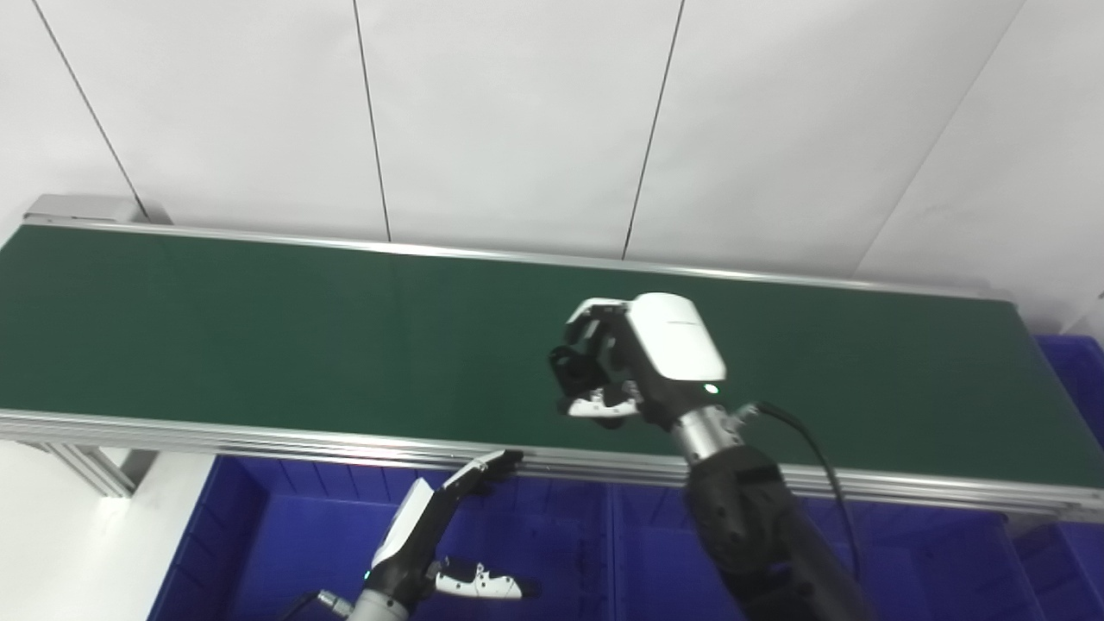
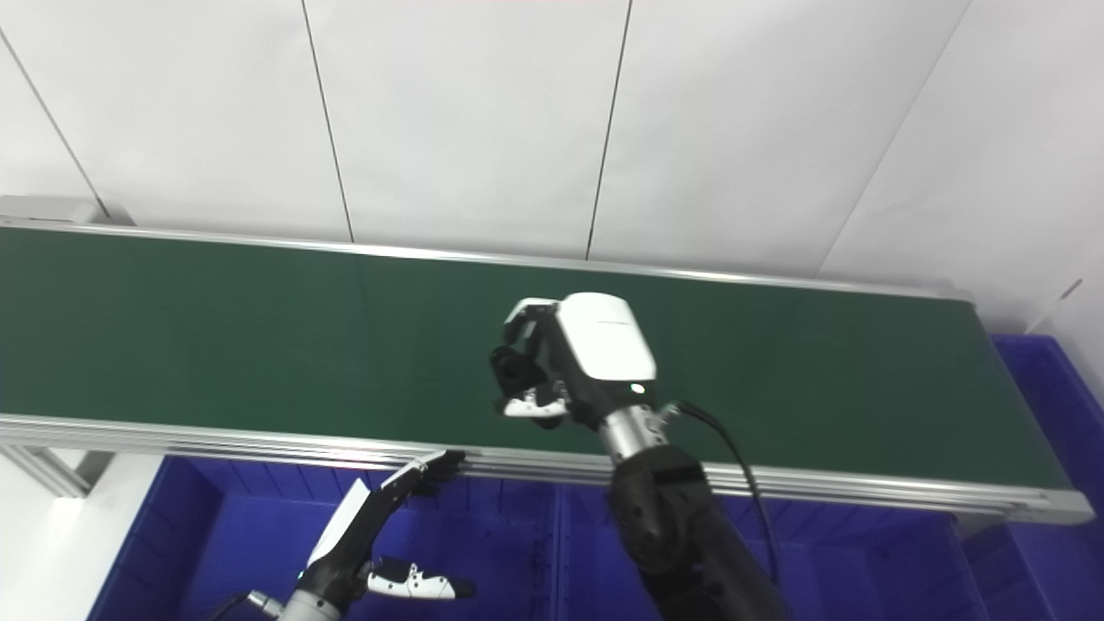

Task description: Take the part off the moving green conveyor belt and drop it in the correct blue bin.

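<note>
The right robot hand (image 1: 617, 366) hangs over the near half of the belt (image 1: 259, 328), its fingers (image 1: 586, 321) curled inward around a small dark part (image 1: 571, 364). The part is mostly hidden by the fingers and blends with their black undersides, so its shape is hard to make out; it looks like a stubby black block, and the hand seems clenched on it. The white shell on the back of the hand is smooth and rounded, with a small green light near the wrist, and a black cable loops off the metal wrist collar.

The left robot hand (image 1: 448, 535) sits low over a blue bin (image 1: 285, 526), cut off by the bottom edge. Its fingers (image 1: 487, 466) stretch straight up toward the belt's aluminium rail, thumb held apart: released, grasping nothing.

The belt is a matte dark green band in a ribbed metal frame, running across the whole width, its left end cropped. The bins are glossy blue plastic with dividing walls, and their floors are partly out of frame. The right eye view shows more of the far-right bin (image 2: 1048, 388) beyond the belt's end; the left eye view shows more of the frame leg at left.
</note>
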`<action>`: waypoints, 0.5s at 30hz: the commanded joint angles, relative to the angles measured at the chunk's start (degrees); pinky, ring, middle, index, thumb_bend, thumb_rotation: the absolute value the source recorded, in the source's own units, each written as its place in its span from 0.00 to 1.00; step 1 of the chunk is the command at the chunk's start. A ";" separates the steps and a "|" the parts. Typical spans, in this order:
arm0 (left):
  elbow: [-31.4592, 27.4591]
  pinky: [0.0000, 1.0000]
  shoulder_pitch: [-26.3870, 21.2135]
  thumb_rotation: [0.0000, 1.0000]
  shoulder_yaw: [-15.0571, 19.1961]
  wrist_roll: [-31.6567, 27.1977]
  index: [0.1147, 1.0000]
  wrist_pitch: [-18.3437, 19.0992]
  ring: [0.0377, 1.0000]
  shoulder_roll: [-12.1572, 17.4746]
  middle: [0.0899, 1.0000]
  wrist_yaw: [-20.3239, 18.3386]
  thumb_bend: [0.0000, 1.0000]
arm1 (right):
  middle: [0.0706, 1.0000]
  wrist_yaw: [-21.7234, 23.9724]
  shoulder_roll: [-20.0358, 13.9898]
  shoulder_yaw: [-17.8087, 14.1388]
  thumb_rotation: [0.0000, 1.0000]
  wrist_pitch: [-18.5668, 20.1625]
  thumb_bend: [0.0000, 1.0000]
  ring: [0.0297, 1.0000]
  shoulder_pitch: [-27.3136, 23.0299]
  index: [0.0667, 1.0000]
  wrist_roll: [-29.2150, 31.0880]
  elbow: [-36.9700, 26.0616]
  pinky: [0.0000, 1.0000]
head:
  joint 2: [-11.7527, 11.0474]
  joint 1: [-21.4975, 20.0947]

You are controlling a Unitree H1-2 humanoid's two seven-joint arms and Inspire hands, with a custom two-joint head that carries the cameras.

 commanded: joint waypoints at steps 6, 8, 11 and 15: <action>-3.04 0.77 -0.12 0.19 2.02 2.00 0.81 -1.77 0.81 -2.32 0.82 -2.22 0.68 | 0.35 -1.68 -0.91 -4.03 0.00 -2.65 0.52 0.26 6.17 0.48 1.91 -6.02 0.20 | 1.44 1.54; -3.53 0.78 0.18 0.19 2.42 1.95 0.81 -1.80 0.81 -2.77 0.82 -2.70 0.68 | 0.35 -2.55 -0.94 -5.32 0.00 -2.88 0.52 0.27 9.31 0.48 2.81 -6.22 0.20 | 2.24 2.07; -4.42 0.78 0.68 0.18 3.03 2.32 0.81 -1.67 0.81 -3.37 0.81 -3.36 0.68 | 0.35 -3.75 -0.96 -7.17 0.00 -3.86 0.51 0.29 12.69 0.49 4.57 -6.01 0.21 | 2.99 2.54; -6.41 0.78 1.57 0.20 4.01 2.87 0.81 -0.19 0.82 -4.08 0.82 -4.96 0.69 | 0.40 -6.34 -0.42 -10.69 0.00 -4.70 0.52 0.26 18.08 0.48 7.42 -5.22 0.19 | 4.08 2.94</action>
